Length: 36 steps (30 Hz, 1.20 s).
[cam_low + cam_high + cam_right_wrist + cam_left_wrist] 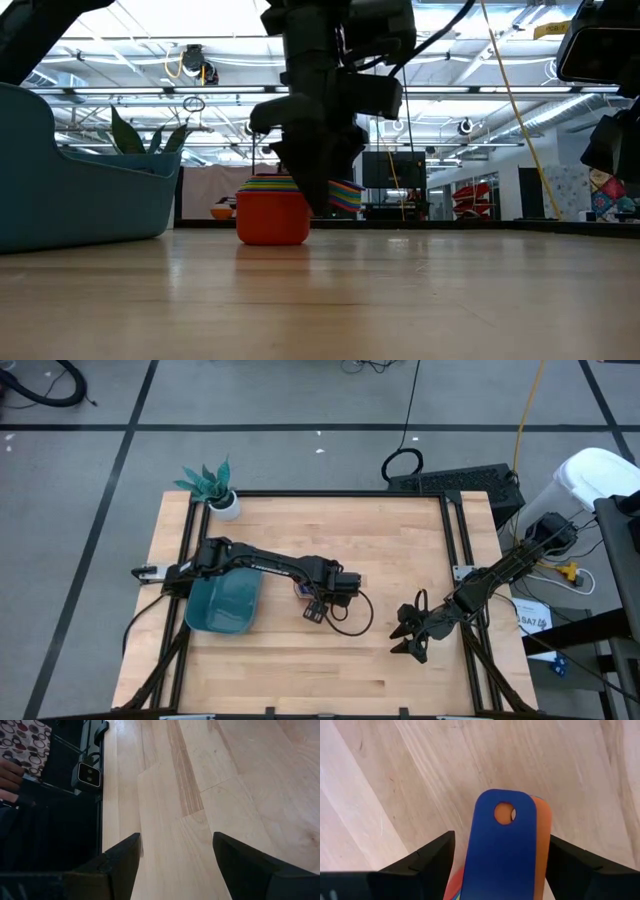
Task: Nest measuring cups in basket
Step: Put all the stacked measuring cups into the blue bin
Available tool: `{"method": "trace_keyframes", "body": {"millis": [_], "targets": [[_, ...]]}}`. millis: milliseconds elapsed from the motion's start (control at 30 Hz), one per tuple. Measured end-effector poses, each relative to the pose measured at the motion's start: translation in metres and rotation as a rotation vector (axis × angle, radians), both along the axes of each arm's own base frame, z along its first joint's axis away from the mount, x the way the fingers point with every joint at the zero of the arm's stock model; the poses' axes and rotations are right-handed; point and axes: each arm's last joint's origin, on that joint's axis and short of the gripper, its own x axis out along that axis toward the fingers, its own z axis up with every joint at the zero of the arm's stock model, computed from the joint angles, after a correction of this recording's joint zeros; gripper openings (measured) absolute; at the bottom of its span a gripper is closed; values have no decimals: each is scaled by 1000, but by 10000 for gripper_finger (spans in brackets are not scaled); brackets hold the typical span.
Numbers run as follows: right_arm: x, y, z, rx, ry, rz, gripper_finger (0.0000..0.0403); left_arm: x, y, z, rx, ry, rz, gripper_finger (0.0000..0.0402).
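1. Already nested: cups point(272, 212) stacked as one pile on the worktop point(330, 660), red one outermost, striped rims of others showing above it in the low view.
2. Not yet in the basket point(225, 603); pile sits just beside its right side in the high view, clear of the rim as far as can be told.
3. Left pincer point(500, 862) down over the pile, jaws spread wide, one either side of the fanned handles; dark blue handle point(502, 845) uppermost, orange handle point(544, 850) just under it. No grip seen: gap visible between the left finger and the handles.
4. Right pincer point(175, 865) parked over bare wood near the right edge of the worktop, well apart from the pile; jaws wide, nothing between them.
5. Judged progress: nesting done or nearly so, transfer into the basket left. Count of cups in the pile not readable.
6. Judged next need: closing on the handles, lifting the whole pile, carrying it over the basket wall.
7. Surroundings: potted plant point(212, 488) at the far left corner, away from the route. Black frame rail point(452, 540) along the right edge. Cable point(350, 615) looping from the left wrist onto the wood near the pile.
8. Possible snags: handles fanned, not aligned, so a squeeze may catch only some; basket wall tall relative to the pile.
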Motion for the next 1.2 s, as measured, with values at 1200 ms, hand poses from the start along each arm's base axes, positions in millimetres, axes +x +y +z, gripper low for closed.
{"method": "trace_keyframes", "body": {"millis": [1200], "targets": [[0, 0, 0, -1, -1, 1, 240, 1, -4, 1, 0, -11, -2, 164]]}}
